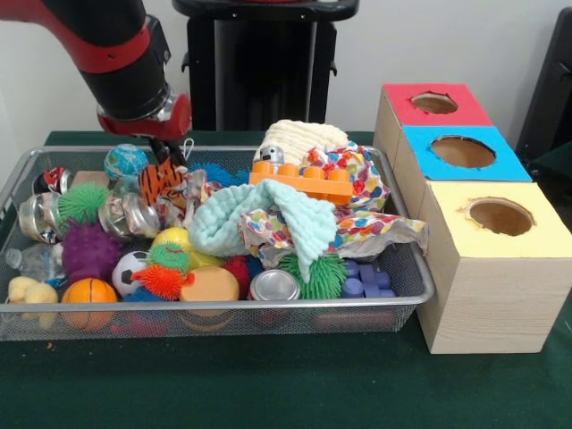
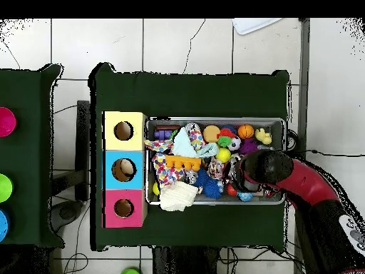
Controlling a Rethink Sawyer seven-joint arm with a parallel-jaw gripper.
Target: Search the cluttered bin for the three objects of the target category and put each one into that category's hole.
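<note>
My gripper (image 1: 163,154) is down inside the wire bin (image 1: 268,306), at its far end by the robot-side edge of the green worktop (image 1: 268,384). Fingers sit right on the tiger-striped plush (image 1: 161,181) w/ its top between them, but can't tell if they're clamped or just resting on it; the arm blocks that spot from overhead.

Other plush: pale yellow one (image 1: 29,292) in the bin's corner nearest the front cam, just beside a small basketball (image 1: 88,293). Tan-orange one: can't pick it out in the clutter.

Red-surround hole (image 1: 434,103) is on the wooden box (image 1: 483,295) standing against the bin's other short end, i.e. toward the opposite end of the worktop from me. It's the hole nearest the robot-side edge; blue hole (image 1: 462,151) in the middle, yellow hole (image 1: 500,215) farthest from me.

Bin contents around my fingers: globe ball (image 1: 125,162) just beside, green spiky ball (image 1: 83,202), purple spiky ball (image 1: 88,251), soccer ball (image 1: 132,268). Mid-bin: mint cloth (image 1: 234,219), orange toy brick (image 1: 302,181), confetti-print cloth (image 1: 357,201), cream knit cloth (image 1: 299,136).
</note>
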